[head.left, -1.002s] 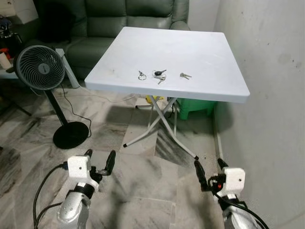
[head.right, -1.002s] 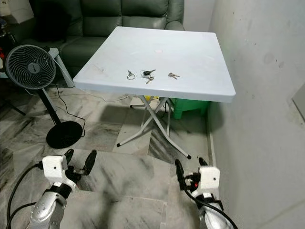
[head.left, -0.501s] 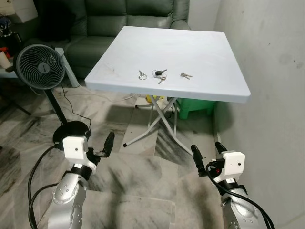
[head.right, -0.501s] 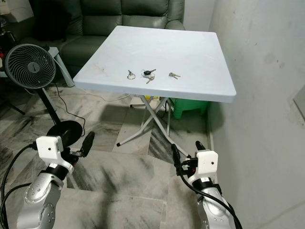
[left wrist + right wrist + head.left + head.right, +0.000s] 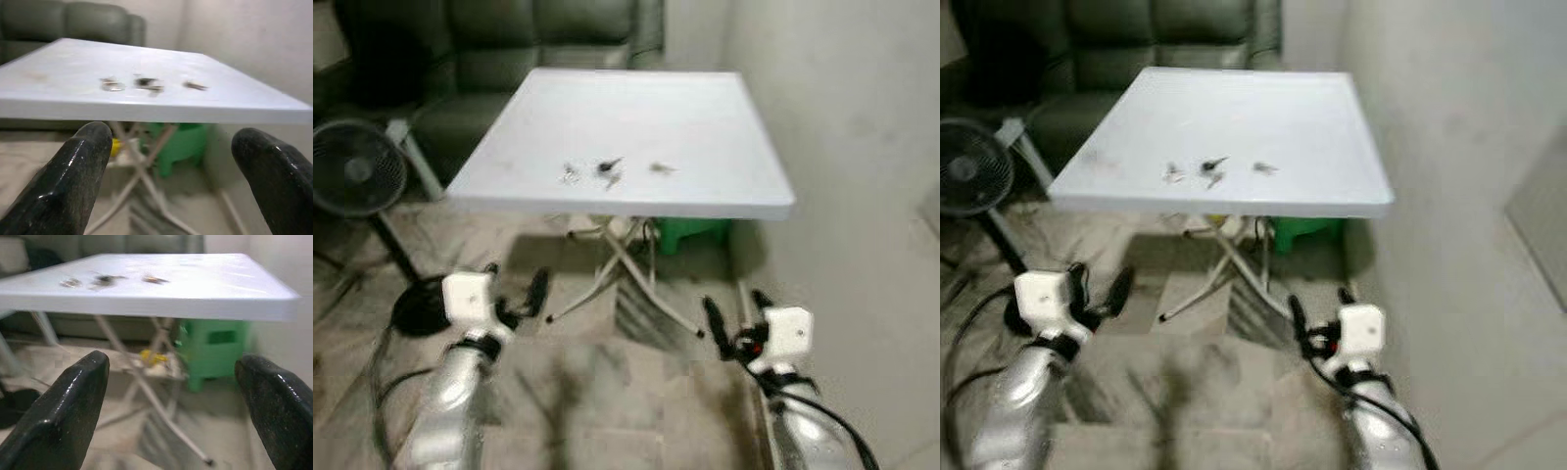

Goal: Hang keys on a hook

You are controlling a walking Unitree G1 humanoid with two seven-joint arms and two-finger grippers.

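Three small bunches of keys lie in a row near the front edge of the white folding table [image 5: 636,108]: a left bunch [image 5: 570,173], a middle bunch with a dark fob [image 5: 607,168] and a right bunch [image 5: 660,168]. Both arms are held low in front of the table, below its top. My left gripper [image 5: 517,288] is open and holds nothing; in its wrist view the keys [image 5: 149,83] lie ahead on the tabletop. My right gripper [image 5: 736,311] is also open with nothing in it, and the keys [image 5: 105,279] sit beyond it. The views are blurred.
A standing fan [image 5: 357,172] is at the left, with a dark green sofa [image 5: 509,39] behind the table. A green stool [image 5: 690,233] sits under the table beside its crossed legs [image 5: 617,264]. A pale wall [image 5: 862,147] runs close along the right.
The whole picture has shifted left and blurred, so the camera has moved. Both arms have risen a little over the last second; both grippers stay open.
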